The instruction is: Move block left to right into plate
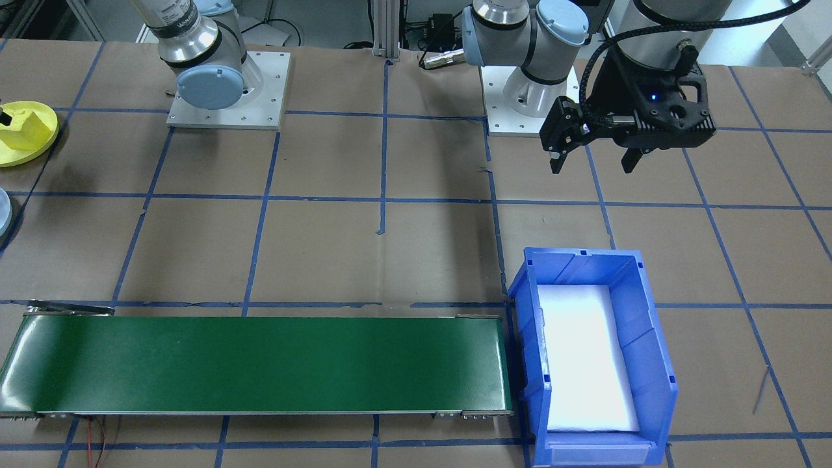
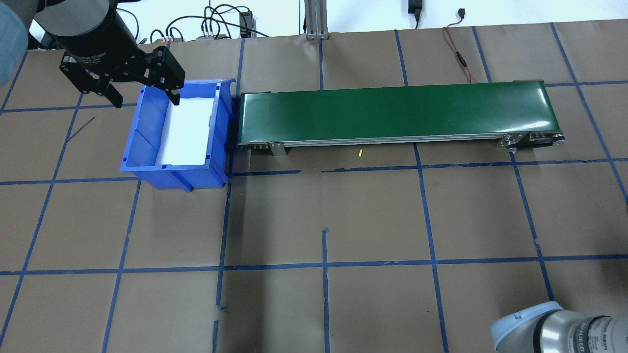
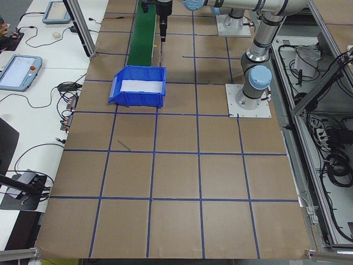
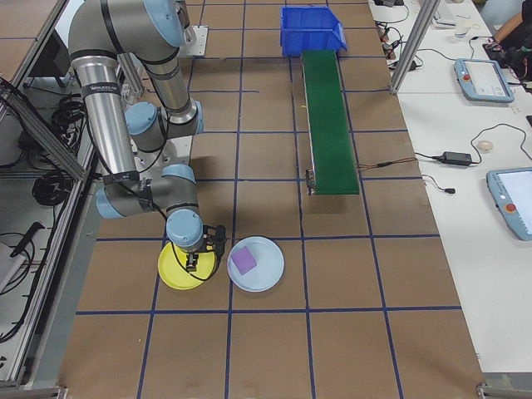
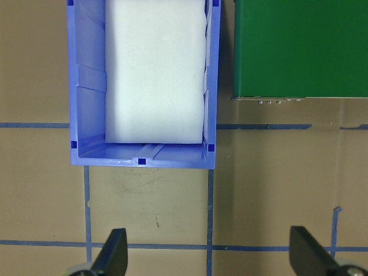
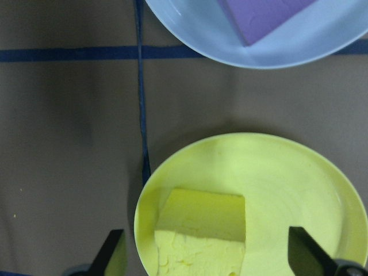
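Observation:
A yellow block [image 6: 201, 230] lies on a yellow plate [image 6: 287, 190], toward its left side. My right gripper [image 6: 213, 261] hovers open over that plate, its fingers wide on either side of the block and not touching it. Beside it, a purple block [image 6: 264, 14] rests in a light blue plate [image 6: 207, 34]. The exterior right view shows both plates side by side, the yellow plate [image 4: 170, 274] under the right gripper [image 4: 195, 259] and the purple block [image 4: 246, 259] next to it. My left gripper [image 1: 593, 168] hangs open and empty above the table near the blue bin [image 1: 640, 305].
The blue bin [image 2: 147, 132] holds a white foam pad [image 2: 186, 130]. A long green conveyor belt [image 2: 397, 113] runs from the bin toward the robot's right. Blue tape lines grid the brown table [image 2: 324, 220].

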Available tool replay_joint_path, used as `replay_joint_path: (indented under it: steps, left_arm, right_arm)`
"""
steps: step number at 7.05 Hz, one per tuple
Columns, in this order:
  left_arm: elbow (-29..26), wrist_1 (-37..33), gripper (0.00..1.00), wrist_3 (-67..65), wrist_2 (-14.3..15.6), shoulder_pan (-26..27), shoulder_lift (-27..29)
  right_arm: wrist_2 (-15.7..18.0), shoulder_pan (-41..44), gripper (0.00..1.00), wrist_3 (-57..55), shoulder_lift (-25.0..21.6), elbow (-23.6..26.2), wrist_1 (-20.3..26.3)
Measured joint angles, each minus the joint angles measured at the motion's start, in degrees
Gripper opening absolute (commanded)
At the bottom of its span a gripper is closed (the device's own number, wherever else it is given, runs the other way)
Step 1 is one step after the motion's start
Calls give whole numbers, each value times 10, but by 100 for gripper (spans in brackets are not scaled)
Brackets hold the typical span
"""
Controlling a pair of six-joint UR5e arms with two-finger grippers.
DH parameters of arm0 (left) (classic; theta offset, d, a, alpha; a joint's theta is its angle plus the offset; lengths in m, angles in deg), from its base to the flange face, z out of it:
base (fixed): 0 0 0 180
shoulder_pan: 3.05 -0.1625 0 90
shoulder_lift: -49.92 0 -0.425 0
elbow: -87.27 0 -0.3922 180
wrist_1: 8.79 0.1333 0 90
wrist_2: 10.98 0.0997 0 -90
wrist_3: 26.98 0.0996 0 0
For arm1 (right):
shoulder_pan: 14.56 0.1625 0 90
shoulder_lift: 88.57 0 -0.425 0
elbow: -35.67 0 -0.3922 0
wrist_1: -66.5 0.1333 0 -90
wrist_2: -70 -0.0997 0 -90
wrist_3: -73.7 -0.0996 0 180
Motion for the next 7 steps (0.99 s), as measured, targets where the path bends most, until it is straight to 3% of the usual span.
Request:
replay_joint_path:
  steps: [4, 7]
  left_arm:
    - [0, 0, 100, 0, -1, 0, 0]
    - [0, 0, 100, 0, 0, 0, 0]
  right_arm:
    - [-75, 273, 100, -190, -62, -36, 7]
    - [-92, 496, 100, -451, -110, -86, 36]
